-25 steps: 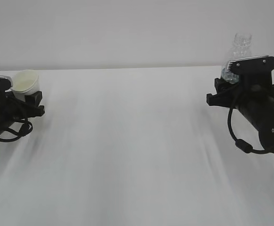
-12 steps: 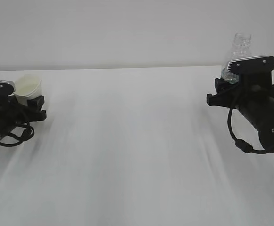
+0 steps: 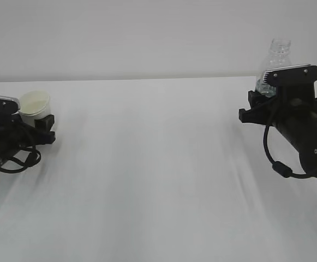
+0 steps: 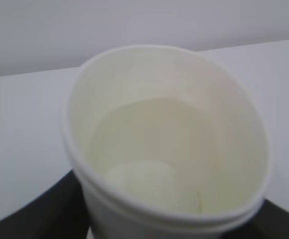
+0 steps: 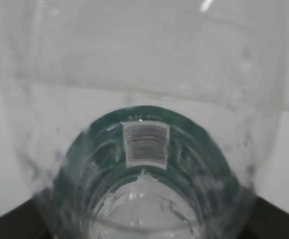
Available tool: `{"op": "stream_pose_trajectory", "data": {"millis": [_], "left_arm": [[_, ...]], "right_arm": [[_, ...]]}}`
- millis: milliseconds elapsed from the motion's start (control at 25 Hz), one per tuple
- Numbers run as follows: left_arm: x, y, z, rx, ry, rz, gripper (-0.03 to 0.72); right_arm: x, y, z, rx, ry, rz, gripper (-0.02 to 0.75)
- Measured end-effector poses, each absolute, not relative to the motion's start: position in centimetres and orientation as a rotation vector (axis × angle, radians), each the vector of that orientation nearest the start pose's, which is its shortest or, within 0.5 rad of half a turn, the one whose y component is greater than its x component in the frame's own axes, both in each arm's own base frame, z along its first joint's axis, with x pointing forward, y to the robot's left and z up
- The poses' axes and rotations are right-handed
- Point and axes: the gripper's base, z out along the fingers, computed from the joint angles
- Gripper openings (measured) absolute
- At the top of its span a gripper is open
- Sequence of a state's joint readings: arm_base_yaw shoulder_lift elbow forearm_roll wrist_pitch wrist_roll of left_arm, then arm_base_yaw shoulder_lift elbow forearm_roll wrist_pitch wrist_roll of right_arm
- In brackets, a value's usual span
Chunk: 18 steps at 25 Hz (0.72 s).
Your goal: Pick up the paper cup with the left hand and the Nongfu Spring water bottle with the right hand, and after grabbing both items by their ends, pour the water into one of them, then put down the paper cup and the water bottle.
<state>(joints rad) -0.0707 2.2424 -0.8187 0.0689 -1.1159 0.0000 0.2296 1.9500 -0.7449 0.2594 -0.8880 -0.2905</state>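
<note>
- Exterior view showed the white table (image 3: 158, 180) with the two arms at opposite edges and bare surface between them.
- Left hand (image 3: 38, 124) sat low at the left edge, its jaws either side of the paper cup (image 3: 34, 103); cup tilted, mouth toward the camera, base hidden behind the black gripper body.
- Whether the cup base touched the table could not be told from this view.
- Right hand (image 3: 258, 103) sat at the right edge with the Nongfu Spring water bottle (image 3: 277, 60) upright in it; only the clear ribbed neck and shoulder rose above the black wrist plate, mouth uncapped.
- Label and lower body of the bottle were hidden by the arm in the exterior view.
- Left wrist view filled with the paper cup (image 4: 164, 144): rolled rim, cream inside, a pale disc at the bottom. Liquid level inside could not be judged.
- Dark gripper parts showed at both lower corners, close against the cup wall; jaws closed on the cup.
- Right wrist view looked down through the clear bottle wall (image 5: 144, 149): dark green label band, a barcode patch on it, droplets on the inside wall.
- Water (image 5: 144, 209) appeared as a clear glinting pool low in the bottle, not visible from the exterior camera.
- Black gripper edges at both lower corners pressed beside the bottle; jaws closed on it.
</note>
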Motion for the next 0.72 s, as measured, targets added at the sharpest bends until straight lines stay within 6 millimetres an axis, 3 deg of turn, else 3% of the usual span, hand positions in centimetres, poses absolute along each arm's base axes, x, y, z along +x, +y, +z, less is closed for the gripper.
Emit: {"op": "stream_pose_trajectory", "data": {"millis": [200,720], "left_arm": [[37.30,-3.33,6.27,0.148,1.770,-0.092,0.559],[37.29,-3.36,6.28,0.152,1.769,-0.094,0.577]], "right_arm": [[35.11,6.35,13.33,-0.179,1.805,-0.108,0.449],[35.11,6.35,13.33,-0.179,1.805,-0.108,0.449]]}}
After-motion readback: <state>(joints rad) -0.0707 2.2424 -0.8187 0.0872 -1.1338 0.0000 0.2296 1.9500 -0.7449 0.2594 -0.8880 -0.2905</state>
